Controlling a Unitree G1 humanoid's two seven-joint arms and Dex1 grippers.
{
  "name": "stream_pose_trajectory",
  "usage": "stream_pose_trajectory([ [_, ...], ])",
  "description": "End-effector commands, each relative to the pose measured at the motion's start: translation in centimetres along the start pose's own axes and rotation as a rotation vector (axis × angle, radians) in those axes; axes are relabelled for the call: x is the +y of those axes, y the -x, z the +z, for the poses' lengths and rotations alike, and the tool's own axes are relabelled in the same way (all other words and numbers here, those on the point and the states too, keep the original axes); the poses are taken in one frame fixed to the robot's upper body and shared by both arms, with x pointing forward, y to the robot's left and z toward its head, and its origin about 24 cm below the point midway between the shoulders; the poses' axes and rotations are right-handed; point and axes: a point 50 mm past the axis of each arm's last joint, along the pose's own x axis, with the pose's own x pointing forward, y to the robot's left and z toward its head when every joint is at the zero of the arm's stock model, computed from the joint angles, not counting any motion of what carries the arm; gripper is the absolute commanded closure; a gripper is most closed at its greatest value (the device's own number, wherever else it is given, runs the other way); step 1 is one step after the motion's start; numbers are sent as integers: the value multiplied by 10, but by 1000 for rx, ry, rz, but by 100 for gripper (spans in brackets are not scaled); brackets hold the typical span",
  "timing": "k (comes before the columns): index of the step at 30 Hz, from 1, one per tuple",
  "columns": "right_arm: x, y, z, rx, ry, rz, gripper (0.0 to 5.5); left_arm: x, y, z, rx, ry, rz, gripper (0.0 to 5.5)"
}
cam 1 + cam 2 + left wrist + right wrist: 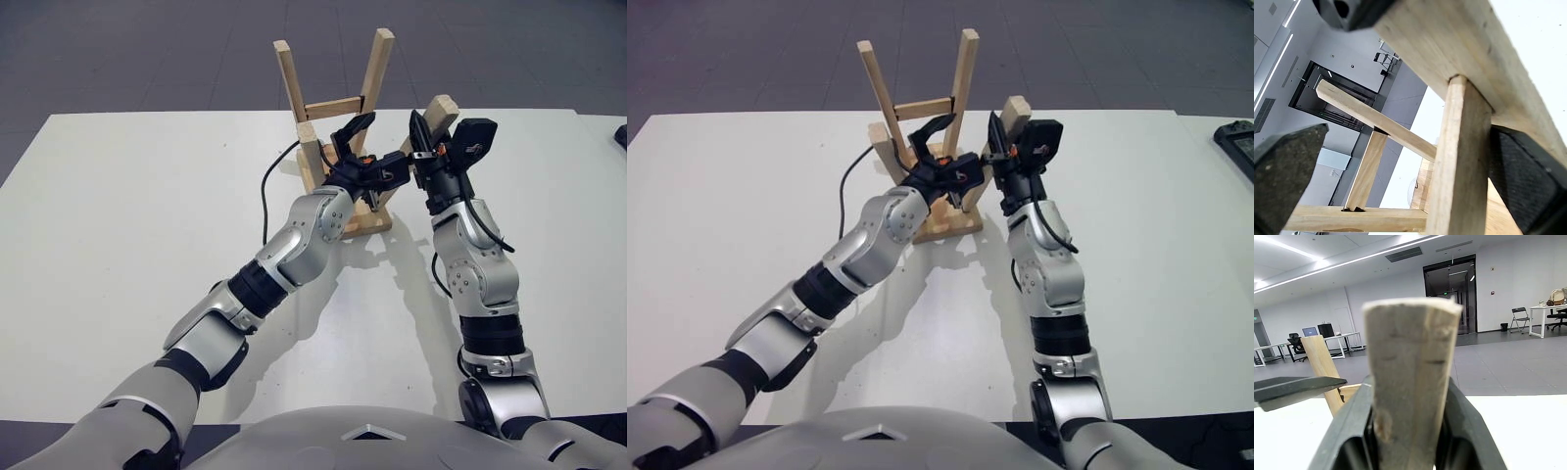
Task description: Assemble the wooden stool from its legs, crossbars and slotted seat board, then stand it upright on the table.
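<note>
Left eye view shows the stool [333, 107] upside down on the white table [118, 215], its seat board [369, 221] flat on the surface and its legs pointing up. The left gripper [345, 147] is at the stool's near side, its fingers spread wide on either side of a crossbar. The right gripper [425, 139] is clamped tight on a leg [1410, 377], held tilted at the stool's right side.

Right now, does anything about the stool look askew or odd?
The stool stands upside down on the table, legs up. The leg in the right gripper leans outward more than the rest, perhaps not seated.
</note>
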Motion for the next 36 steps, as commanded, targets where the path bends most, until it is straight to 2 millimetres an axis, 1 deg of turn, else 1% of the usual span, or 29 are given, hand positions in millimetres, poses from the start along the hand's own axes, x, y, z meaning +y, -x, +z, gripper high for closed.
stream_pose_trajectory([
  [1, -23, 82, -135, 778, 131, -79, 449, 25, 1, -3, 13, -20, 144, 10],
  [3, -24, 83, -136, 795, 134, -73, 449, 26, 1, -3, 8, -18, 145, 10],
  [5, -24, 83, -137, 807, 175, -39, 449, 25, 0, 3, -31, -16, 138, 10],
  [8, -24, 84, -138, 818, 223, -6, 447, 24, 2, 22, -152, 15, 135, 10],
  [11, -29, 85, -138, 836, 240, -9, 446, 31, 8, 45, -299, 91, 157, 10],
  [15, -34, 85, -138, 849, 233, -36, 445, 56, 24, 76, -535, 219, 230, 10],
  [19, -35, 82, -136, 839, 225, -41, 445, 79, 37, 92, -669, 352, 280, 10],
  [21, -35, 80, -134, 833, 206, -46, 445, 82, 40, 98, -718, 427, 225, 10],
  [24, -35, 79, -133, 828, 190, -55, 445, 80, 43, 103, -767, 536, 114, 10],
  [26, -36, 78, -133, 824, 192, -58, 445, 82, 45, 105, -786, 553, 73, 10],
  [30, -37, 78, -133, 822, 177, -79, 445, 72, 45, 111, -812, 462, -125, 10],
  [34, -38, 78, -134, 824, 172, -88, 442, 57, 46, 112, -807, 313, -334, 10],
  [36, -39, 78, -135, 824, 168, -92, 442, 51, 46, 111, -801, 255, -401, 10],
])
